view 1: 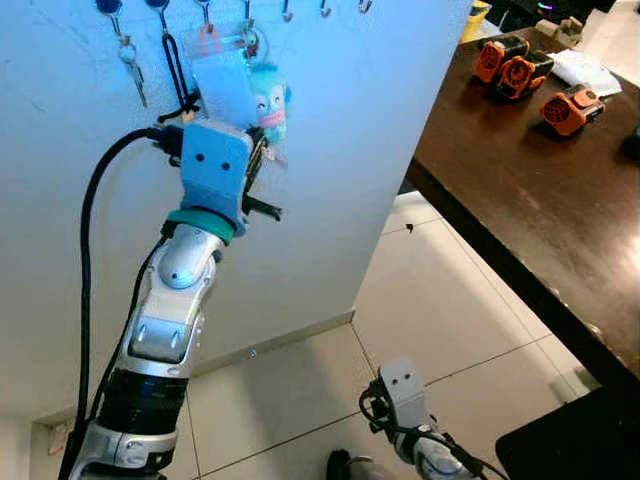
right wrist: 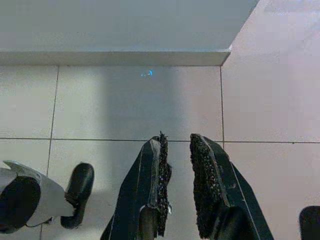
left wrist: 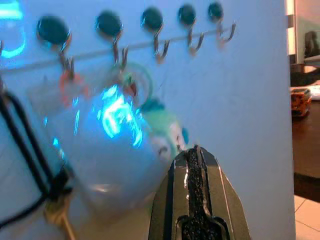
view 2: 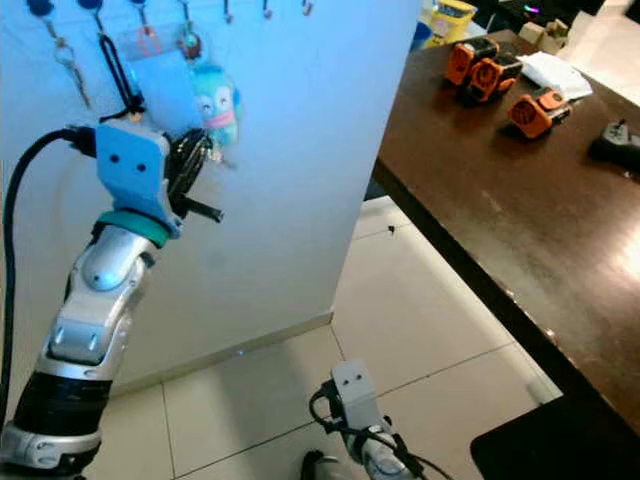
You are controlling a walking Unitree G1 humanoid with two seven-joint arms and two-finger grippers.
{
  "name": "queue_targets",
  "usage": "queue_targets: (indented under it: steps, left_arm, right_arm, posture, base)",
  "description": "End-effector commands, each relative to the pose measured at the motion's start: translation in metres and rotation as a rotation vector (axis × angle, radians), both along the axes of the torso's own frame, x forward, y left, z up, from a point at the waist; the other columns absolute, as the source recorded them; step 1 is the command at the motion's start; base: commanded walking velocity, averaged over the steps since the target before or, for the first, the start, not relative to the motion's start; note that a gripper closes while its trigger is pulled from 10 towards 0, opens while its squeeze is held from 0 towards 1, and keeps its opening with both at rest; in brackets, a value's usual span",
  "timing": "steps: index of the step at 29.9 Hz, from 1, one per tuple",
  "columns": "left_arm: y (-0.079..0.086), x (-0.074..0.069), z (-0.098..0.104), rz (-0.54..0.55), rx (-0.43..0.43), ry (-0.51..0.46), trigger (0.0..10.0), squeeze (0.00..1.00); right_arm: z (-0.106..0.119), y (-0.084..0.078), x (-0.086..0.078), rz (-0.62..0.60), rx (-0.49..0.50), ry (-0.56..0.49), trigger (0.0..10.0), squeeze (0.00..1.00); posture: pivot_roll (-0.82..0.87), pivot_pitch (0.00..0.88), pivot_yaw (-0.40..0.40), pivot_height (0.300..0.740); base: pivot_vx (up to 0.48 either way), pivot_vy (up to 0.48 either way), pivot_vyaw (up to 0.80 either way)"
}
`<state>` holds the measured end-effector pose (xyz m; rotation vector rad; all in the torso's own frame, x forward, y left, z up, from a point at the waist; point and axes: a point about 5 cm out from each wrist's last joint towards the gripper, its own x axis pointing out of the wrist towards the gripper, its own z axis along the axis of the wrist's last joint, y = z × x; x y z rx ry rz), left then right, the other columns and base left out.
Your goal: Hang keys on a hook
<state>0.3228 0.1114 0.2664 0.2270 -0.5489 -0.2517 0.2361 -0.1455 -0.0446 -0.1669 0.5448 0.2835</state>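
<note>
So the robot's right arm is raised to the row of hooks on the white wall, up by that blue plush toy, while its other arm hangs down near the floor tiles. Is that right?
Not quite: the raised arm is the left one. The left eye view shows the left gripper up by the blue plush toy under the hooks, while the right gripper hangs over the floor tiles.

Hook row (left wrist: 160, 42): cut off at the head views' top edge.
Key bunch (view 1: 245, 85): lower part behind the left gripper (view 1: 262, 165); individual keys blurred in the left wrist view.
Left gripper fingertips: visible in the left wrist view.
Right arm (view 1: 410, 420): cropped by the bottom edge.
</note>
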Motion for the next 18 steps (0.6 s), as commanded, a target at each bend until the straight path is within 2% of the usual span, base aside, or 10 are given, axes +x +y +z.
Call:
queue_targets:
  steps: [1, 3, 5, 7, 9, 10, 15, 18]
  left_arm:
    - [-0.009, -0.009, 0.015, -0.053, 0.033, -0.076, 10.0, 0.0]
    - [-0.011, -0.012, 0.02, -0.071, 0.034, -0.091, 10.0, 0.0]
    - [-0.021, -0.017, 0.035, -0.097, 0.048, -0.153, 10.0, 0.0]
    - [-0.021, -0.017, 0.035, -0.097, 0.048, -0.153, 10.0, 0.0]
    - [-0.025, -0.018, 0.043, -0.1, 0.042, -0.177, 10.0, 0.0]
    - [-0.03, -0.016, 0.049, -0.092, 0.038, -0.208, 10.0, 0.0]
    - [-0.032, -0.016, 0.043, -0.074, 0.082, -0.222, 10.0, 0.0]
    - [-0.032, -0.019, 0.026, 0.004, 0.214, -0.262, 10.0, 0.0]
  right_arm:
    - [-0.006, 0.0, -0.009, -0.007, 0.005, 0.026, 10.0, 0.0]
    - [-0.006, 0.0, -0.01, -0.01, 0.007, 0.024, 10.0, 0.0]
    - [-0.006, -0.005, -0.01, -0.018, 0.006, 0.022, 10.0, 0.0]
    - [-0.006, -0.005, -0.01, -0.018, 0.006, 0.022, 10.0, 0.0]
    - [-0.005, -0.008, -0.008, -0.023, 0.006, 0.014, 10.0, 0.0]
    - [0.0, -0.011, -0.002, -0.04, 0.015, -0.011, 10.0, 0.0]
    - [0.004, -0.013, 0.003, -0.045, 0.018, -0.027, 10.0, 0.0]
    - [0.005, -0.013, 0.004, -0.034, 0.01, -0.031, 10.0, 0.0]
  posture:
    - [-0.06, 0.104, 0.064, 0.74]
    - [-0.06, 0.104, 0.064, 0.74]
    - [-0.06, 0.105, 0.047, 0.74]
    - [-0.06, 0.105, 0.047, 0.74]
    - [-0.06, 0.106, 0.044, 0.74]
    - [-0.07, 0.104, 0.03, 0.74]
    - [-0.08, 0.096, 0.024, 0.74]
    - [-0.08, 0.089, 0.022, 0.74]
  base:
    - [0.0, 0.0, 0.0]
    - [0.0, 0.0, 0.0]
    - [0.0, 0.0, 0.0]
    - [0.0, 0.0, 0.0]
    - [0.0, 0.0, 0.0]
    - [0.0, 0.0, 0.0]
    - [0.0, 0.0, 0.0]
    - [0.0, 0.0, 0.0]
